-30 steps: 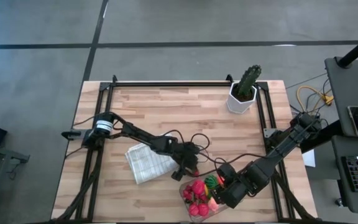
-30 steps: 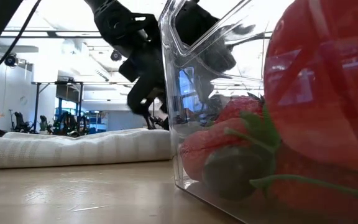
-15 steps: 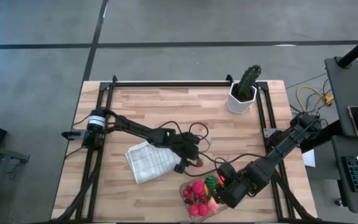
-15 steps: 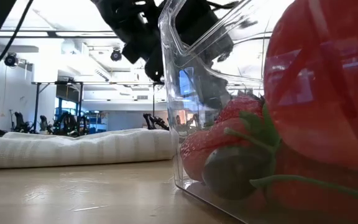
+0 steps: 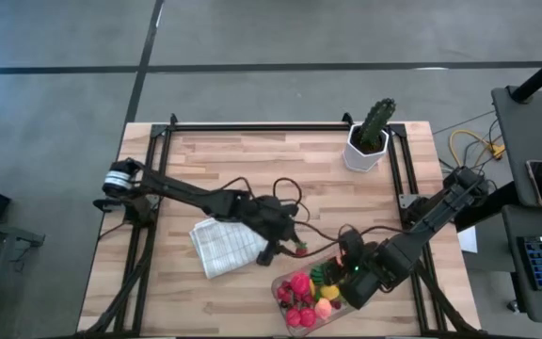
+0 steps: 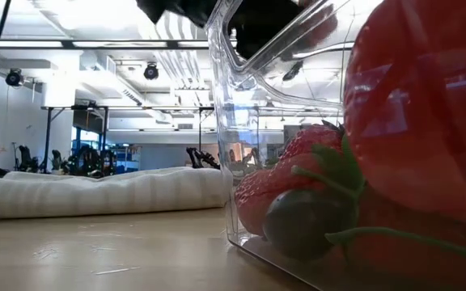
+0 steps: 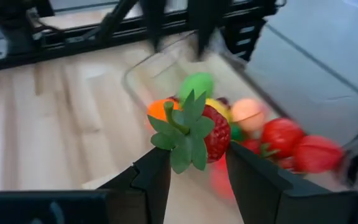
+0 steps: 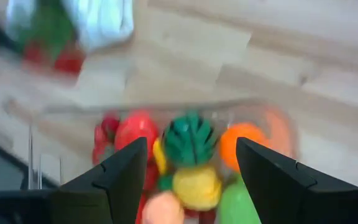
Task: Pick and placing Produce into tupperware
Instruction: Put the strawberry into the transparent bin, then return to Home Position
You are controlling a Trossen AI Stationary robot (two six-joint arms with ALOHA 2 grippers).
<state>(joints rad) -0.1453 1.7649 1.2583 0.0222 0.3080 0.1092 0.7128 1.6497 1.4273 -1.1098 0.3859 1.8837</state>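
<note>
1. Wooden plank surface on a dark frame, grey floor around it; a dark green cactus in a white pot stands at the far right corner.
2. Tupperware, clear and rectangular, sits at the near edge of the surface, right of centre. The low view looks straight through its wall.
3. Produce fills the tupperware: red and pink pieces at its left, yellow, orange and green ones at its right. In the low view, strawberries and a dark round piece press against the clear wall.
4. White checked folded cloth lies left of the tupperware, close to it but apart.
5. Left tool is between the cloth and the tupperware, just beyond the container's far left corner. Its fingers are closed on a strawberry, red with a green leafy cap; the left wrist view shows the berry held between the two fingers, above the surface, with the filled tupperware beyond it.
6. Right tool hangs over the right end of the tupperware. Right wrist view: its two fingers stand well apart with nothing between them, the produce directly beyond, including a dark green leafy top, an orange piece and a yellow one.
</note>
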